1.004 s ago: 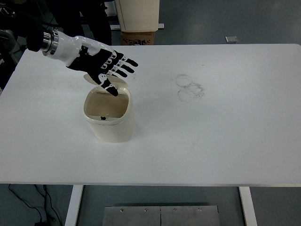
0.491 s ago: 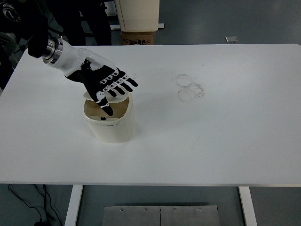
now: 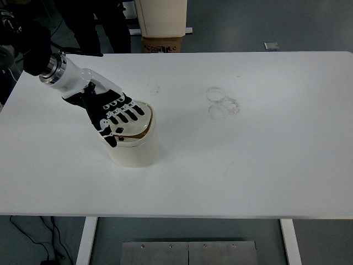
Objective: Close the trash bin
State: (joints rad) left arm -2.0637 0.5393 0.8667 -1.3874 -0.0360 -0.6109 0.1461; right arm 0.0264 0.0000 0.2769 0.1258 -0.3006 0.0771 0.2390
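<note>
Head view. The white table [image 3: 248, 165] fills most of the frame, its near edge running along the bottom above two white legs and a grey metal floor plate [image 3: 188, 252].

Left of centre stands the trash bin [image 3: 135, 153], a cream, rounded container set upright on the tabletop. Its lid [image 3: 142, 122] lies nearly flat across the opening; a thin dark gap shows along the lid's right and near rim (whether it is fully seated cannot be told).

The left hand [image 3: 115, 115] lies palm-down on the lid, its black fingers [image 3: 131, 114] extended and slightly spread, pressing flat rather than gripping anything; the thumb hangs over the bin's near-left rim. A white forearm shell and a metal wrist ring lead back to the black arm at the upper left edge.

Right of centre, well apart from the bin, faint ring-shaped marks [image 3: 223, 102] stain the tabletop.

Beyond the far edge stand a cream cabinet [image 3: 161, 17] with a cardboard box [image 3: 162, 43] beneath it, and a small grey object [image 3: 271, 46] on the floor. A person's dark legs [image 3: 94, 25] show at the top left.
</note>
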